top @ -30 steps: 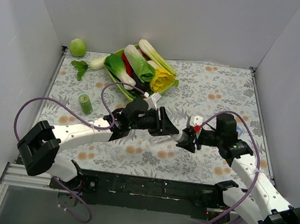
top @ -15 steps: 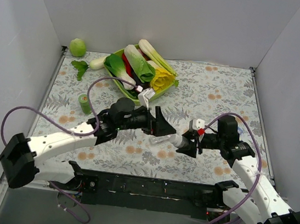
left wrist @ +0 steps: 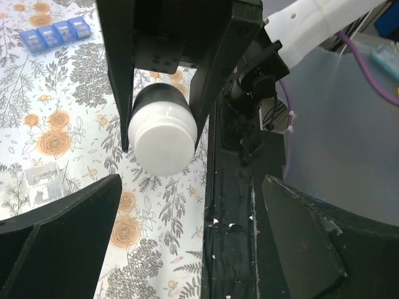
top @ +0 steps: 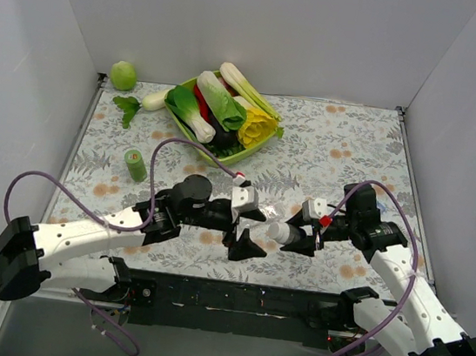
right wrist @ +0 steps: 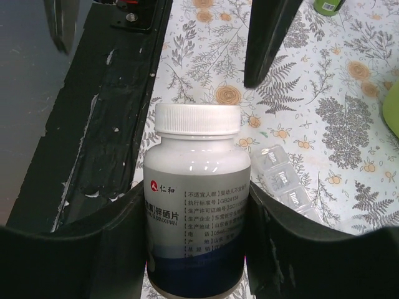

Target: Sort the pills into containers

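The right gripper point(top: 299, 236) pinches the white bottle point(right wrist: 196, 187) round its body and holds it lying sideways above the table point(top: 347, 148). Its cap point(right wrist: 197, 118) is on and turned toward the left gripper point(top: 251, 231), whose jaws are spread wide, with the cap ahead of them but not between them. The step in hand looks to be taking the cap off. The left arm should therefore go straight in along the bottle's axis, close squarely on the cap rather than on the bottle's shoulder, and twist while the right grip holds firm. Tipping the mouth a little upward before the cap comes free would guard against a spill. Of the containers, the green tray point(top: 252, 151) at the back is the largest and is heaped with vegetables, no part of this job. The white bottle's wall is cloudy and mostly labelled, so what it holds cannot be told. The clear organiser strip point(right wrist: 283, 180), where the pills belong, lies flat on the table just below and beside the held bottle. Its lids look shut and no pill shows through them. A blue organiser point(left wrist: 56, 32) lies farther off, its contents hidden. A small green bottle point(top: 137, 165) stands well apart to the left.
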You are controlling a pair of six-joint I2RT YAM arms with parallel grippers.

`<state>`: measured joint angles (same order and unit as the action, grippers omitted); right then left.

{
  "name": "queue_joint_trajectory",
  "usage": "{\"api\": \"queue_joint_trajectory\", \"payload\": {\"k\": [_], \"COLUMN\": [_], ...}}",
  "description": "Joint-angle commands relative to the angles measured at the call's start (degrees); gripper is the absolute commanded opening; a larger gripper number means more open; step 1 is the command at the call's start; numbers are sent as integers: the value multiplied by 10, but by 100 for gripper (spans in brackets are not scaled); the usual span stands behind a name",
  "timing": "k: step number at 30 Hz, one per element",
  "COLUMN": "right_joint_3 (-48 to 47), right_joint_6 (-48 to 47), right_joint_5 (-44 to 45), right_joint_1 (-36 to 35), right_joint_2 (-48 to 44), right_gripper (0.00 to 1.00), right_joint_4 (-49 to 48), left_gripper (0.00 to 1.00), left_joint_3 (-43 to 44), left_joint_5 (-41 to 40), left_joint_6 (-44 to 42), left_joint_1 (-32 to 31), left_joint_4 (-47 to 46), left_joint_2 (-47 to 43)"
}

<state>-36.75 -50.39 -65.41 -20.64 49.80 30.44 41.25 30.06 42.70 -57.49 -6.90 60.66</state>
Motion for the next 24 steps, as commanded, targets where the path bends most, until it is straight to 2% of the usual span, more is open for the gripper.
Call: {"api": "queue_joint_trajectory", "payload": {"k": [1,5,8,9,11,12,15,18,21,22,24], "right_joint_3": [-28,-27,-25,-24,-24,-24,-22,-17,-5,-2,5], "right_joint_6": [-26,-28,-27,-26,-21,-20,-10,19,63,71,93], "right_joint_5": [-33,-33,-30,-30,-30,-30,-21,7,48,62,103], "right_joint_1": [-2,-3,-3,-2,-3,-3,-2,-3,-2,-3,-2], "right_joint_2": [6,8,8,8,9,9,8,5,-6,-10,-13], "right_gripper": [3,3,3,3,3,2,2,2,2,1,1], "right_joint_4": [24,24,23,21,16,15,8,-16,-56,-64,-84], "left_gripper": [96,88,76,65,51,33,2,0,0,0,0], "left_joint_3": [53,78,82,84,86,87,89,92,105,119,134], "left_joint_5": [-18,-33,-40,-42,-46,-54,-77,-106,-171,-195,-208], "left_joint_6": [-83,-88,-84,-82,-80,-75,-52,2,168,288,419], "left_joint_1": [-26,-34,-38,-37,-37,-38,-38,-38,-37,-37,-36], "left_joint_4": [1,-4,-4,-2,7,10,26,41,65,81,133], "left_joint_2": [39,79,89,94,96,100,102,101,112,125,141]}}
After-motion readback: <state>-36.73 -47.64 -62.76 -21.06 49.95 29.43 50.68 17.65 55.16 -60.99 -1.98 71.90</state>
